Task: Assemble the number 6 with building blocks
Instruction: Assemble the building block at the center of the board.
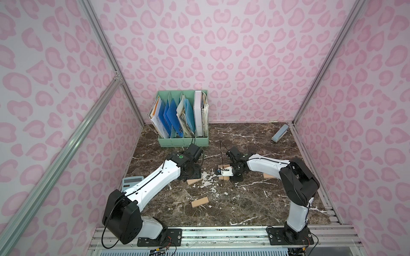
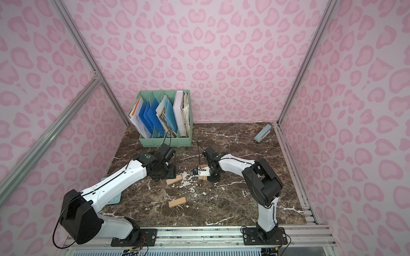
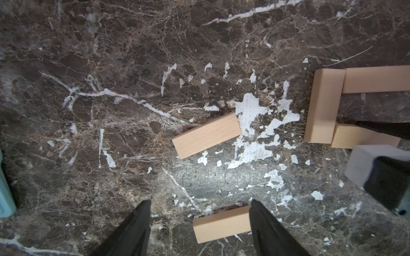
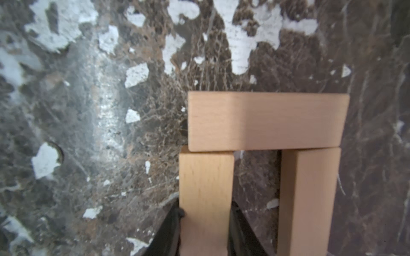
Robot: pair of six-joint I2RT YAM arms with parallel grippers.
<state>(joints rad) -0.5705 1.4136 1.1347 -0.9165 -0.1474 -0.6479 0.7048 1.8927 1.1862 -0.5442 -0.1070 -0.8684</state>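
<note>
Right gripper [image 4: 205, 210] low, wrist downward, tight on tan plank [image 4: 206, 177]; left gripper [image 3: 199, 204] wide over loose plank [image 3: 221, 223].

1. The walls [image 1: 221, 44] are covered in pale pink, printed with darker pink blotches, and are framed by aluminium struts [image 1: 73, 141].
2. The tabletop [image 1: 244, 199] is finished in dark brown marble, veined and chipped white.
3. A green file rack [image 1: 183, 141], filled with folders [image 1: 173, 115], is set against the back wall.
</note>
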